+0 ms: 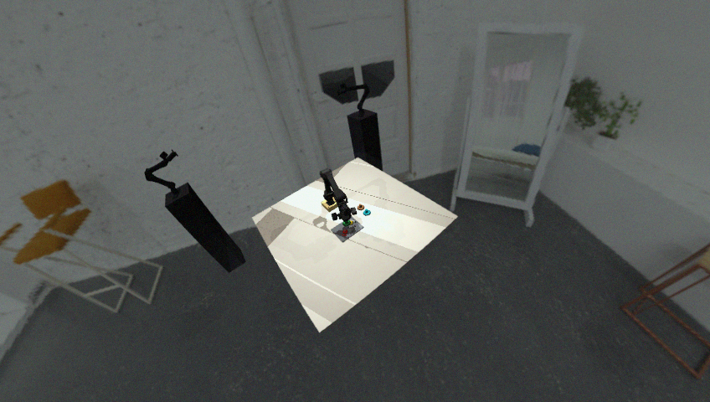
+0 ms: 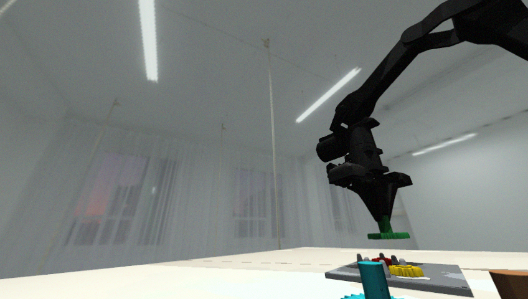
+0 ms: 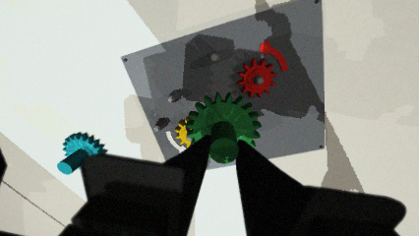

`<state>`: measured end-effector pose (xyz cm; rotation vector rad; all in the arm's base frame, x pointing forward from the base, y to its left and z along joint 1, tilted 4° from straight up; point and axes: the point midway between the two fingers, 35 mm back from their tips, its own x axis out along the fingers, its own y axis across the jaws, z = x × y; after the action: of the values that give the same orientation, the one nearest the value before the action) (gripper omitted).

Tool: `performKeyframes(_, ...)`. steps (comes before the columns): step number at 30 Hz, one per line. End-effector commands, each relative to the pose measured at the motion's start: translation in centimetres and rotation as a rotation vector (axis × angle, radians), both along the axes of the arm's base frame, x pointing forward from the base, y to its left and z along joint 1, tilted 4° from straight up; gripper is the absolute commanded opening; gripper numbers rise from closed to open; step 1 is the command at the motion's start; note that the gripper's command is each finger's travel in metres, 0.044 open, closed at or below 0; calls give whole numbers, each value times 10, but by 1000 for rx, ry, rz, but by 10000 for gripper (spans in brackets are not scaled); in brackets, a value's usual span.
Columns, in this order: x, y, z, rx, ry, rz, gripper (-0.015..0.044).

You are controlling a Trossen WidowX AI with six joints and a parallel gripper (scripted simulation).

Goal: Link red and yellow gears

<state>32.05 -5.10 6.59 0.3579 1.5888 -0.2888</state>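
Arm (image 1: 334, 190) (image 2: 386, 68): enters from 2 o'clock in the exterior view, bent above the gripper
Wrist (image 2: 365, 147): slightly tilted, pointing mostly toward 6 o'clock
Gripper (image 1: 346, 220) (image 2: 384, 220) (image 3: 223, 143): raised, closed on a load
Fingers: tips narrowly apart

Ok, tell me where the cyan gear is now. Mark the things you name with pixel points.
In the wrist view, the cyan gear (image 1: 367, 212) (image 2: 375, 280) (image 3: 83, 146) stands on the table, left of the grey board (image 1: 340, 235) (image 2: 441, 286) (image 3: 295, 133).

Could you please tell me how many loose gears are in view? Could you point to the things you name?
3: green (image 1: 346, 224) (image 2: 388, 235) (image 3: 224, 115) in the pincer (image 1: 346, 220) (image 2: 384, 219) (image 3: 223, 143), cyan (image 1: 367, 212) (image 2: 374, 280) (image 3: 83, 146) and brown (image 1: 360, 207) (image 2: 510, 283) on the table; others may be hidden.
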Motion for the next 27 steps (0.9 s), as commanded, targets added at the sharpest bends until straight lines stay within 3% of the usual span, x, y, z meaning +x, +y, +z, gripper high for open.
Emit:
performKeyframes(1,0,-2,1,-6,-7,5,0)
performKeyframes(27,0,-1,-7,-4,-11,85,0)
